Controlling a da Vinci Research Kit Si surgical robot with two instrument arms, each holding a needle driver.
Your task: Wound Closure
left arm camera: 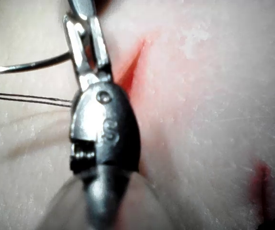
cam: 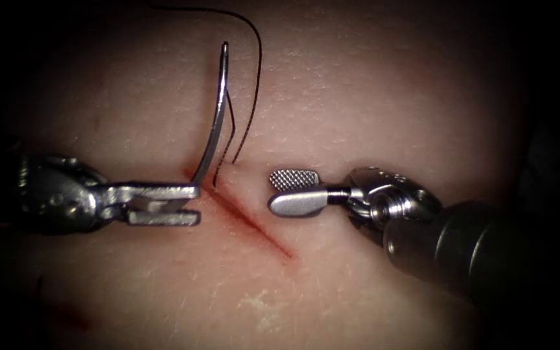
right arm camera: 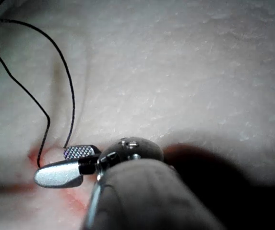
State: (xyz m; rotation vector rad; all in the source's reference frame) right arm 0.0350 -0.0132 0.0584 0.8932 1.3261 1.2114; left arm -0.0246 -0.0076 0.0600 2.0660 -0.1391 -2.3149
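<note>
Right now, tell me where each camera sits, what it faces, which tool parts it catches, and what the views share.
Endoscope: above and in front of the red diagonal cut; left tool open beside the curved steel needle, right tool open, holding nothing.
Left wrist: along its shaft toward its own jaws, the needle beside them.
Right wrist: along its shaft at its open jaws.
Shared: thin black thread entering the pale tissue at the cut.
</note>
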